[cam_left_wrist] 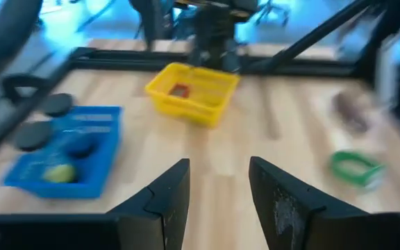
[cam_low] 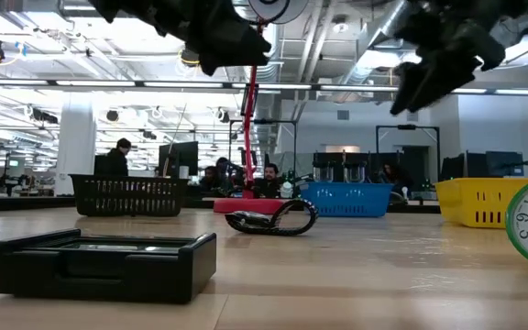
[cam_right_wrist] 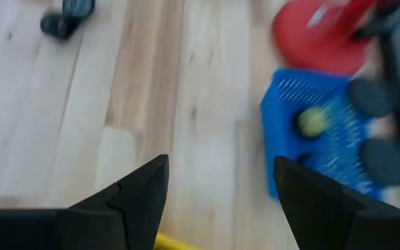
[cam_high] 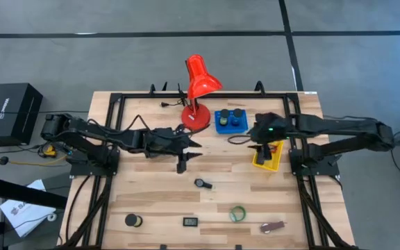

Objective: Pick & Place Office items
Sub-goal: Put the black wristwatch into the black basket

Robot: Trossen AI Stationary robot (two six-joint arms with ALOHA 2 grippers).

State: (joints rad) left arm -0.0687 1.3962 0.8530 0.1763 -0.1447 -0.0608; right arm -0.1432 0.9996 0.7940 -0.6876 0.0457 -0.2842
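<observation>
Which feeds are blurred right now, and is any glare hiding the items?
Left wrist view: smeared, the green tape ring and yellow tray soft. Right wrist view: blurred too, the blue tray fuzzy. Low view: bright ceiling lights behind, both arms dark silhouettes. High view: even light, no glare on the table.

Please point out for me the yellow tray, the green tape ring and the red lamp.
yellow tray [cam_left_wrist: 203,104], left wrist view, on its front wall.
green tape ring [cam_high: 237,213], high view, on the ring's band.
red lamp [cam_high: 201,78], high view, on the shade.
</observation>
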